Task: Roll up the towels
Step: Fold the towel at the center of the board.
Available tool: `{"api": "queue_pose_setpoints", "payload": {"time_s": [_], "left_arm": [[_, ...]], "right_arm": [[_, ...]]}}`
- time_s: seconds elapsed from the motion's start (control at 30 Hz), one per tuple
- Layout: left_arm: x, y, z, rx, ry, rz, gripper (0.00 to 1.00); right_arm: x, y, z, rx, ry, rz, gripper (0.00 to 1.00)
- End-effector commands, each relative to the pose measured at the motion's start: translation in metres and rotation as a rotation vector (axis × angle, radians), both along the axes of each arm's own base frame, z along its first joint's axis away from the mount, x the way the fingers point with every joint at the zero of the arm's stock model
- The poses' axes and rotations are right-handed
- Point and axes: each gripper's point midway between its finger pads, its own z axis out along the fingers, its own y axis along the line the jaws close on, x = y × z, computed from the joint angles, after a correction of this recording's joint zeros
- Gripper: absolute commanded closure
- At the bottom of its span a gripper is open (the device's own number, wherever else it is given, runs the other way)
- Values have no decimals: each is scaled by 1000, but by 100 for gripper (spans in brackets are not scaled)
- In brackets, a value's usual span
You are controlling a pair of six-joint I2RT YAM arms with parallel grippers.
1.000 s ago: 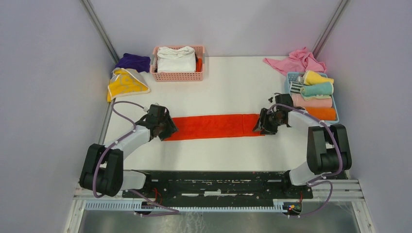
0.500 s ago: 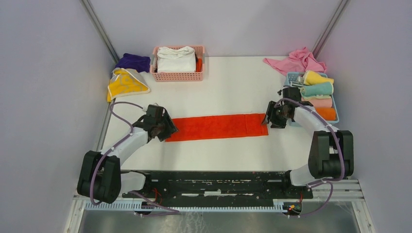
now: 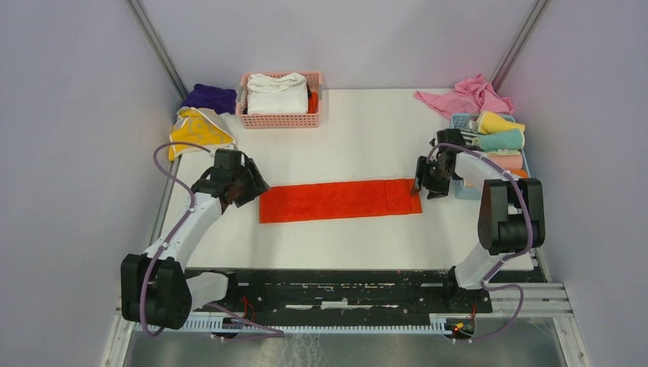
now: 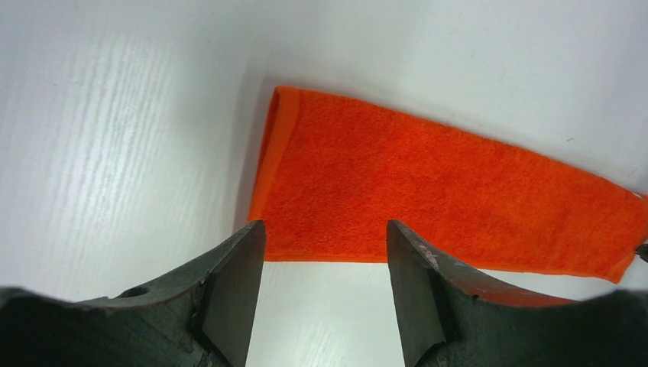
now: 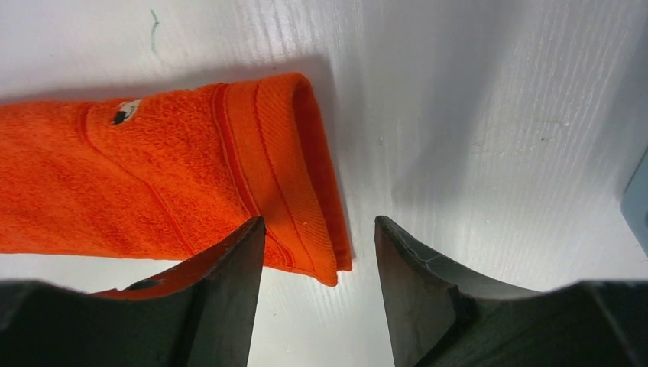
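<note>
You've got 1 flat orange-red terry towel [image 3: 336, 200], 3 loose crumpled cloths [image 3: 200, 131] & 2 plastic baskets [image 3: 280, 120]. You can count approx. 4 rolled towels [image 3: 500, 141].

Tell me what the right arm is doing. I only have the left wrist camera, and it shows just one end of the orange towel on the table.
Observer: The right gripper hovers open at the far end of the orange towel and holds nothing.
Operator: Describe that end.
Observer: It is two layers thick, with the open ends lying one over the other.
Operator: Say where finished ones are.
Observer: Several rolled towels sit in a blue tray at the table's right edge, beyond the right arm.
</note>
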Motion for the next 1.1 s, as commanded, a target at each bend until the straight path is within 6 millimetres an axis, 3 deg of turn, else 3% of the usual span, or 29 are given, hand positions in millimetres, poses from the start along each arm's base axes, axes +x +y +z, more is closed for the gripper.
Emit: {"api": "queue_pose_setpoints", "payload": {"time_s": [0.0,0.37,0.53,0.63,0.77,0.83,1.07], "left_arm": [[-2,10,4,33,-11,-40,33],[-3,9,0,8,0,-43,33],[-4,7,-1,-5,6,-42,33],[-6,6,-2,-11,9,-46,33],[-8,5,-2,-19,10,-52,34],[-9,1,-1,-35,12,-65,34],[-15,-12,-5,-106,25,-94,34]], "right_arm": [[13,-3,2,-50,-7,26,38],[-25,4,-38,-145,237,127,43],[-38,8,-52,-141,311,156,54],[-37,6,-53,-161,312,160,68],[-24,-6,-39,-236,270,145,91],[-6,-14,-21,-291,223,133,100],[46,-63,59,-589,51,79,100]]}}
